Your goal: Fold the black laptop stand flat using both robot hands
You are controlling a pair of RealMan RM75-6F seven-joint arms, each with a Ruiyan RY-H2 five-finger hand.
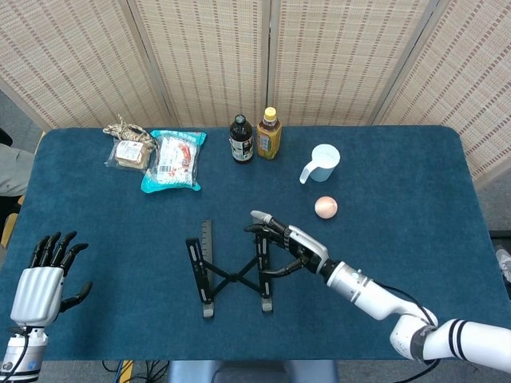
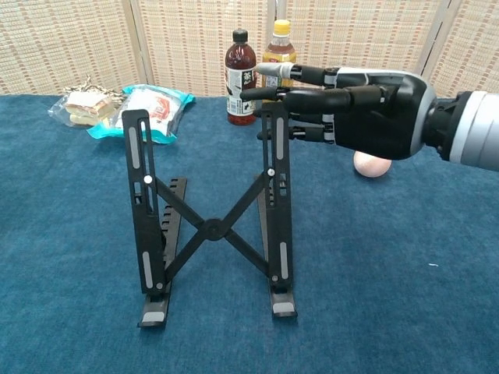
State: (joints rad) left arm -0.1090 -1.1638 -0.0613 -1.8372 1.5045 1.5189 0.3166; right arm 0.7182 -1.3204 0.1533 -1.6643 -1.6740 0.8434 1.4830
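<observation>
Two bottles [image 2: 257, 75] stand behind the laptop stand [image 2: 210, 216].

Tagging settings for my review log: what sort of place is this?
Probably a staged lab workspace: a blue cloth-covered table, woven folding screens behind it, and unrelated props like a white plastic jug.

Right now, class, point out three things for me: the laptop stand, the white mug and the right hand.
Stand [image 2: 210, 227]: chest view, on the hinge where its crossbars meet.
Mug [image 1: 323, 162]: head view, on its side wall.
Right hand [image 2: 374, 121]: chest view, on its dark palm behind the fingers.
</observation>
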